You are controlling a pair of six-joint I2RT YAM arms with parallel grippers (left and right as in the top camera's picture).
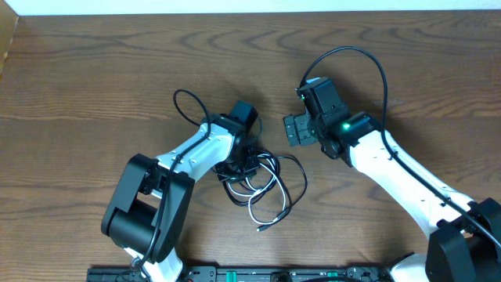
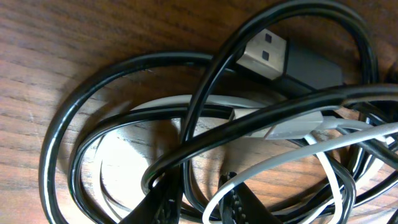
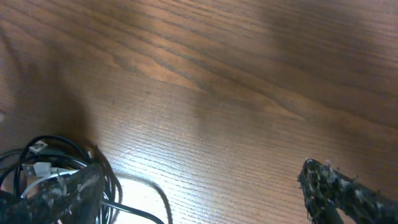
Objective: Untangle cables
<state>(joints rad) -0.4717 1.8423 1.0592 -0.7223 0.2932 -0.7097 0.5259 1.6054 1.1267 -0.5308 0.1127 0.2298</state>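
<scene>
Wooden table (image 1: 94, 78): cables (image 1: 250, 174) bunched at left tool (image 2: 196, 208) tips, grip not clear; right tool (image 3: 208, 199) wide open, empty, cables to its left.

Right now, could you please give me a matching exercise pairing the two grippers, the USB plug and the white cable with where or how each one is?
Things:
1 right gripper
2 left gripper
3 USB plug
4 white cable

Place or state:
A threaded through the black cables
B open above bare table
C fingertips low over the cables
D silver tip, dark housing

Pairs: 1-B, 2-C, 3-D, 4-A.
</scene>
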